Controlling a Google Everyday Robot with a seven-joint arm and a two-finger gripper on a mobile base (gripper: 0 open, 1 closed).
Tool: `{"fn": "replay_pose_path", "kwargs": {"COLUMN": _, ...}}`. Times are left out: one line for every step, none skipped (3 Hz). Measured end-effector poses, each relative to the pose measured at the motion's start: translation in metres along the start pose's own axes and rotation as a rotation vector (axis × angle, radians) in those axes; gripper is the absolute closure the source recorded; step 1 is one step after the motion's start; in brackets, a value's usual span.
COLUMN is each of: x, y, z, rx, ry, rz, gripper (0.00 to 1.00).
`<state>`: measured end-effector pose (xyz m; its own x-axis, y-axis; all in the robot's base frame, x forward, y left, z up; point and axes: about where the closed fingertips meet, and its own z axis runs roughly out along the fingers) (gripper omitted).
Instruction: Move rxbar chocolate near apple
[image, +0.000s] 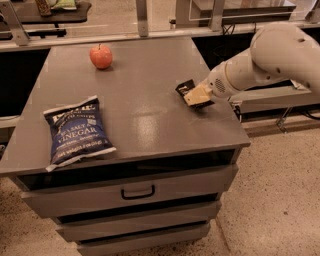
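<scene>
The rxbar chocolate (184, 88) is a small black bar at the right side of the grey table (145, 70). It is tilted, with its free end pointing up and to the left. My gripper (196, 95) is shut on its right end, just above the table top. The pale fingers hide most of the bar. The red-orange apple (101, 56) stands at the back left of the table, far from the bar and the gripper.
A large blue vinegar chip bag (77, 131) lies flat at the table's front left. My white arm (275, 55) reaches in from the right over the table's edge. Drawers sit under the table top. A rail and shelves run behind the table.
</scene>
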<state>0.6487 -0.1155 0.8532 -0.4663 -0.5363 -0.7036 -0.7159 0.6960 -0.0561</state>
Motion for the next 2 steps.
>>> {"fn": "replay_pose_path", "kwargs": {"x": -0.0420, "y": 0.0093, "z": -0.0368, "rx": -0.032, "ry": -0.098, "rz": -0.135, "gripper": 1.00}}
{"fn": "replay_pose_path", "kwargs": {"x": -0.0465, "y": 0.0099, "z": -0.0378, "rx": -0.031, "ry": -0.106, "rz": -0.174, "gripper": 1.00}}
